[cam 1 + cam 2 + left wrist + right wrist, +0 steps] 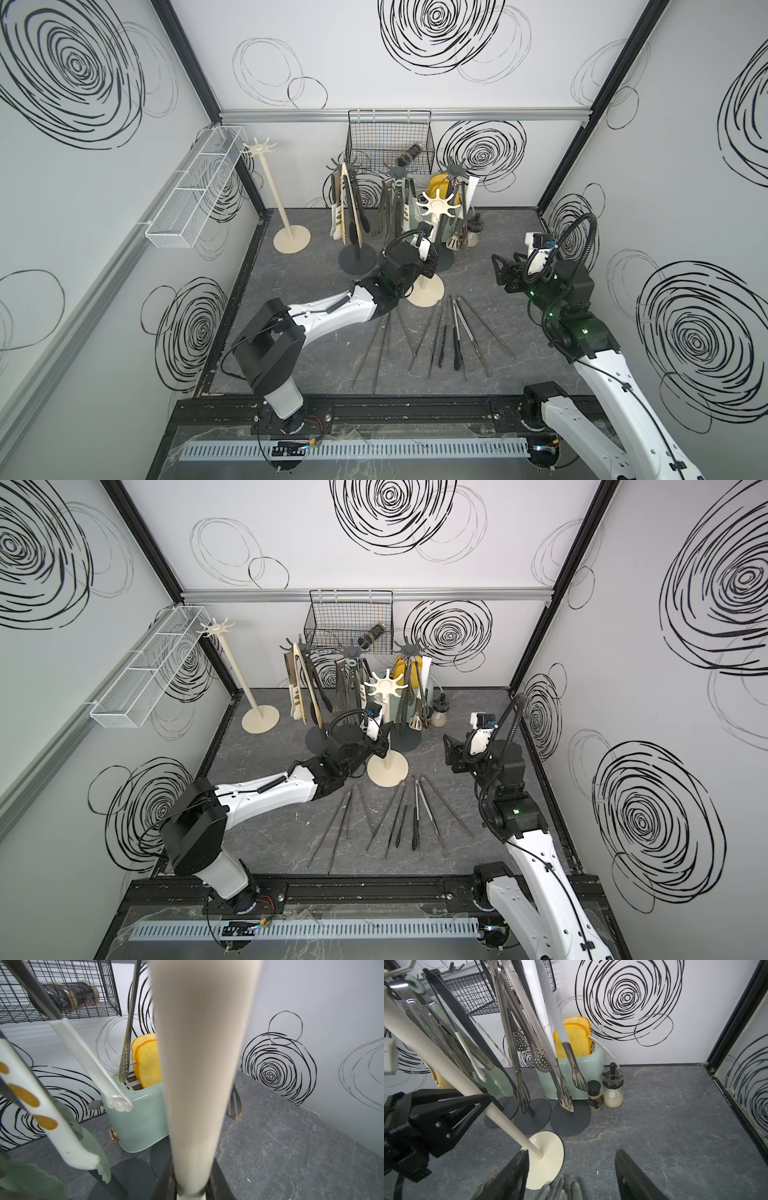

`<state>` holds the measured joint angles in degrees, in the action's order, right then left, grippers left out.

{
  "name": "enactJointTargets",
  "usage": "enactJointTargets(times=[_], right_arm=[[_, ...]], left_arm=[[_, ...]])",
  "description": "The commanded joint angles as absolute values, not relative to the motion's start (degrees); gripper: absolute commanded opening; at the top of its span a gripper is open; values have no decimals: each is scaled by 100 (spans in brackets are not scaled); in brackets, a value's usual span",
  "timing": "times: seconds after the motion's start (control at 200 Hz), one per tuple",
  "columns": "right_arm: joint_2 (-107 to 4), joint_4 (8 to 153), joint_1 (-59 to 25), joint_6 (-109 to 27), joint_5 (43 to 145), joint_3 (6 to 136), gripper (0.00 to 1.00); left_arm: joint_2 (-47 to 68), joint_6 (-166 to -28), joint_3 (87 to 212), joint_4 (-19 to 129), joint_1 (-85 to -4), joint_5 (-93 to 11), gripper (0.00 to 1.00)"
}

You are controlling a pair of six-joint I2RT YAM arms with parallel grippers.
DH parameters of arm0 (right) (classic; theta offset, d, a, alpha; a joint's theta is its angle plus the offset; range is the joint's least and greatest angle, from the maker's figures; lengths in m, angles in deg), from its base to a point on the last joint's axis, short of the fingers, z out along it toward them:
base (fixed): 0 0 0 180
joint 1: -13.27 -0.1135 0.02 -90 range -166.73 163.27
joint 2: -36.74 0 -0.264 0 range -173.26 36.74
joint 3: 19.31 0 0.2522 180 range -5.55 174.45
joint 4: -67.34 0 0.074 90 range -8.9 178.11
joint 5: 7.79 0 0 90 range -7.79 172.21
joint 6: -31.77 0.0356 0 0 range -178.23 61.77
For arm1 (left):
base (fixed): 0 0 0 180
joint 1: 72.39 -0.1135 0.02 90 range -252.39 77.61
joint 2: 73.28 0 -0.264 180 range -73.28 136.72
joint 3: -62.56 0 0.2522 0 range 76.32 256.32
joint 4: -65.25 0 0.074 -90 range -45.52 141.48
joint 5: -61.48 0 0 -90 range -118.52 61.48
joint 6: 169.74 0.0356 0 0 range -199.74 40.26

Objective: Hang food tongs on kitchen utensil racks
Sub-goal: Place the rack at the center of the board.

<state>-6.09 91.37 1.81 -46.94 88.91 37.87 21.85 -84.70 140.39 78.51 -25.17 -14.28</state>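
My left gripper (428, 266) (192, 1186) is shut on the pole of a cream utensil rack (436, 205) (508, 1124), low on the pole. The rack's round base (387, 769) rests on the table, and no tongs hang from its star top. Three dark grey racks (347, 166) (399, 170) (455, 168) behind it carry hanging tongs (517, 1047). A second cream rack (259, 147) stands bare at the back left. Several loose steel and black-tipped tongs (453, 332) (403, 816) lie fanned out on the table in front. My right gripper (498, 266) (571, 1153) hovers open to the right of the held rack, holding nothing.
A black wire basket (390, 141) holding a jar hangs on the back wall, and a white mesh basket (195, 187) on the left wall. A mint toaster (583, 1066) with bread and two spice jars (594, 1096) (612, 1088) stand behind the dark racks.
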Motion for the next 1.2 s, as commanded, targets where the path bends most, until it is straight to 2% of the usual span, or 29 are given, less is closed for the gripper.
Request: enactJointTargets(times=[0.0, 0.2, 0.36, 0.45, 0.54, 0.72, 1.196], right_arm=[[-529, 9054, 207, -4736, 8933, 3726, 68], [-472, 9073, 203, -4747, 8867, 3693, 70], [-491, 9099, 203, -4704, 8815, 3690, 71], [-589, 9212, 202, -4586, 8665, 3731, 71], [-783, 9422, 206, -4464, 8589, 3836, 71], [-1349, 10244, 211, -4253, 8463, 4074, 71], [-3057, 11477, 220, -4070, 8927, 4175, 67]], left_arm=[[2043, -8650, 14014, 8178, -2415, -1451, 0], [2333, -8651, 14093, 8079, -2432, -1372, 0], [2377, -8647, 14114, 7949, -2422, -1230, 34], [2320, -8634, 14127, 7833, -2420, -1162, 44], [2199, -8590, 14111, 7716, -2410, -1109, 49], [1883, -8504, 14040, 7363, -2363, -1116, 57], [532, -8902, 13460, 6380, -2308, -1500, 60]])
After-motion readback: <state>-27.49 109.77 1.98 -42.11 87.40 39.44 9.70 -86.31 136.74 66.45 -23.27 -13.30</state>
